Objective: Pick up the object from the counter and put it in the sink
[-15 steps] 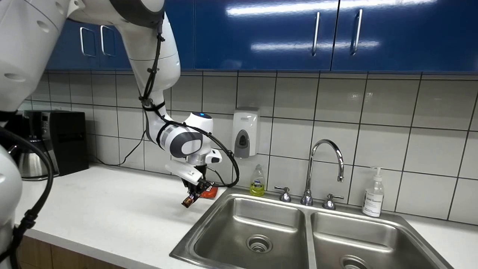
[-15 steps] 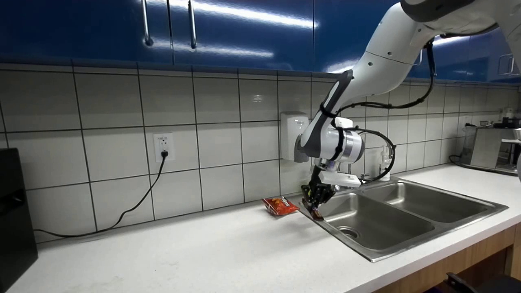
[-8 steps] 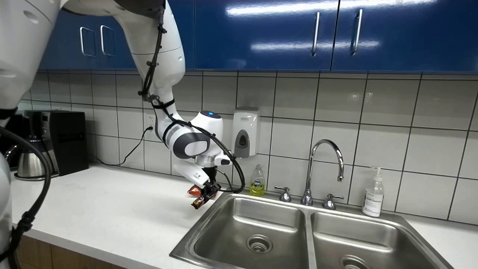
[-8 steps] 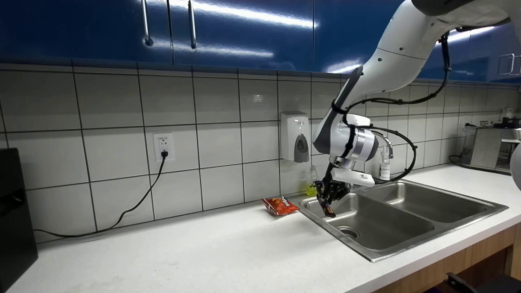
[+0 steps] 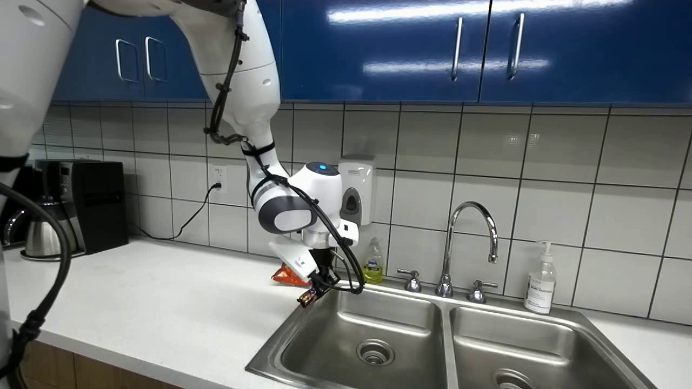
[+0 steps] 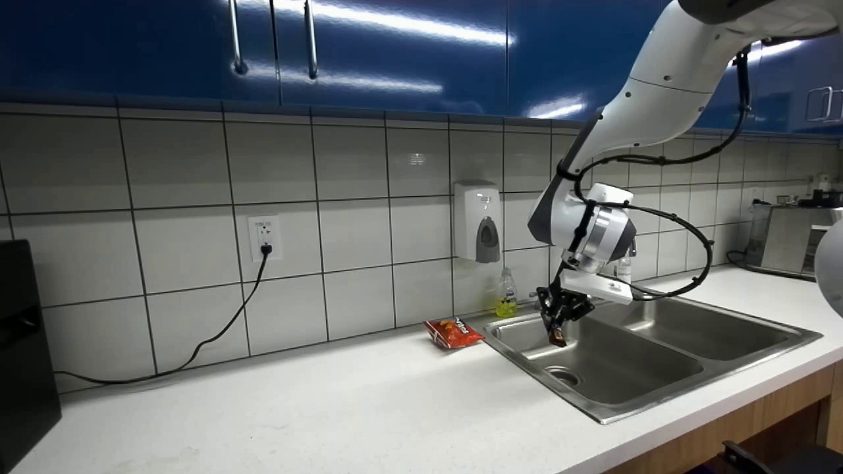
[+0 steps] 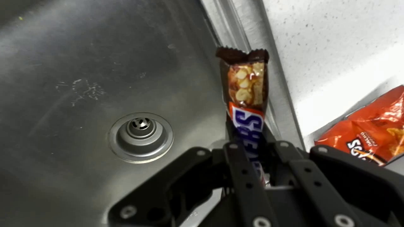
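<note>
The object is a slim dark-brown wrapped candy bar, seen in both exterior views (image 5: 307, 297) (image 6: 558, 336) and large in the wrist view (image 7: 246, 85). My gripper (image 7: 249, 134) is shut on it; the fingers press its two sides and one end sticks out past the fingertips. In both exterior views the gripper (image 5: 320, 283) (image 6: 562, 317) holds the bar in the air, tilted down. It is above the edge of the sink's left basin (image 5: 319, 340) (image 6: 612, 368). In the wrist view the bar overlaps the sink rim, with the drain to its left. The white counter (image 5: 162, 302) (image 6: 316, 415) lies beside the sink.
An orange-red snack bag (image 5: 289, 276) (image 6: 454, 333) (image 7: 366, 132) lies on the counter beside the sink. A yellow-green soap bottle (image 5: 372, 265), a chrome tap (image 5: 448, 248) and a pump bottle (image 5: 540, 283) stand behind the basins. A soap dispenser (image 6: 477, 220) hangs on the wall.
My gripper has moved with the bar from over the counter by the sink edge to over the left basin's edge. The snack bag has not moved.
</note>
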